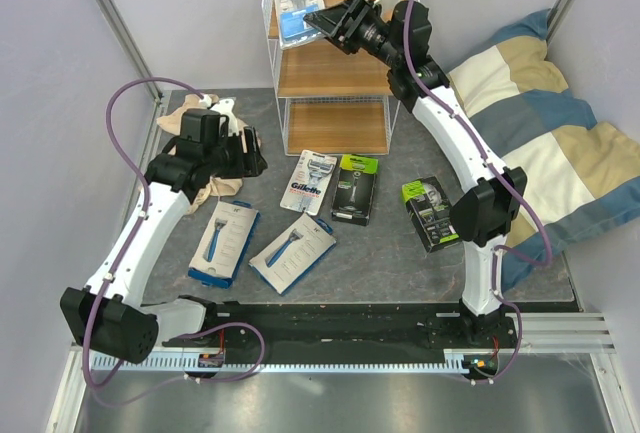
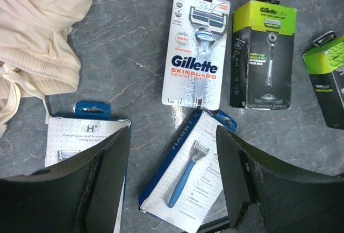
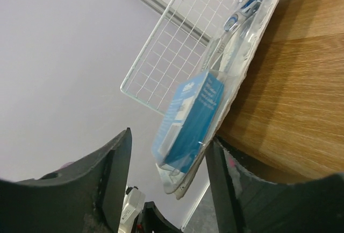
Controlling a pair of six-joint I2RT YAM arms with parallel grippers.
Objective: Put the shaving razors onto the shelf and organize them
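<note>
The right fingers (image 3: 107,179) stand apart, one on each side of the near end of a white-and-blue blister card (image 3: 188,114). They do not clamp it. The left-hand finger is clear of the card and the other sits just beside it. The card lies tilted on the top board (image 3: 279,93) of the shelf (image 1: 335,123), leaning against the wire side (image 3: 161,66). Its near end seems to jut a little past the board's edge.

The step in hand looks like the release. To do it well, the fingers should hold wide and back out straight along the card's length, so neither pad catches the plastic and drags it off. A slight nudge inward first would seat it better.

The left fingers (image 2: 91,184) are also apart and empty, hovering over the tabletop (image 2: 129,55). Below them lie the five packs not yet shelved: a Gillette card (image 2: 196,55), two black-and-green boxes (image 2: 262,55) and two white packs (image 2: 188,184).
</note>
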